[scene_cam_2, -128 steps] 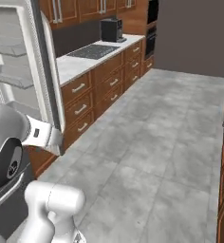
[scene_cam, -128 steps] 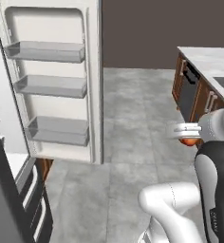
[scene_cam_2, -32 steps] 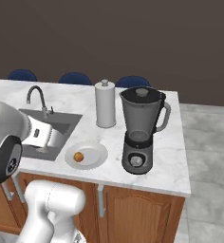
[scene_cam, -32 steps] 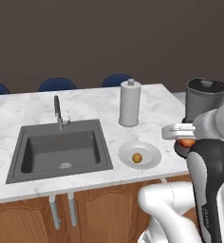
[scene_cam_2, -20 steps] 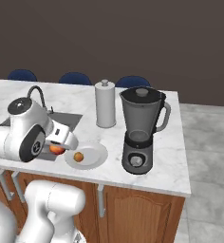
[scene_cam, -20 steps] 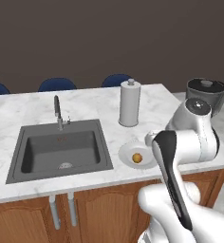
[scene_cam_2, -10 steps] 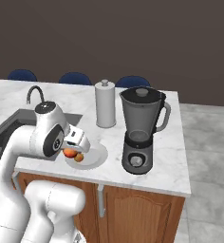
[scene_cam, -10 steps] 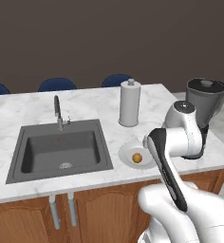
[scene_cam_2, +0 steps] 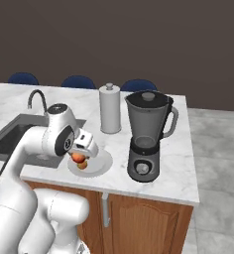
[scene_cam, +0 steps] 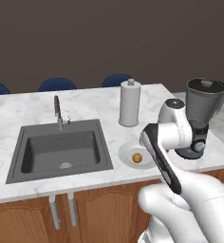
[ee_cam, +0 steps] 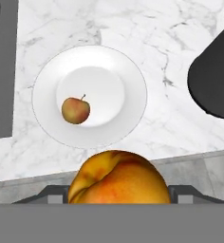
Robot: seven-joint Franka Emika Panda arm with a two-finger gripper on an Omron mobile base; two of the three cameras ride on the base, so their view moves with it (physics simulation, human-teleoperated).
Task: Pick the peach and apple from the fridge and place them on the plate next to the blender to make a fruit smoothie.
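Shifted since a second ago: the arm has carried the peach (scene_cam_2: 78, 157) from the sink side to over the plate (scene_cam_2: 100, 167). Your hand view adds the apple (ee_cam: 76, 110) lying left of the plate's centre. The fingers (ee_cam: 186, 191) clamp the peach from both sides, just above the desk (scene_cam_2: 173, 163).

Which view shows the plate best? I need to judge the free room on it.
The hand view: it looks straight down on the whole plate, the apple lying on it. In the left base view the arm crosses its right edge; in the right base view the gripper covers part.
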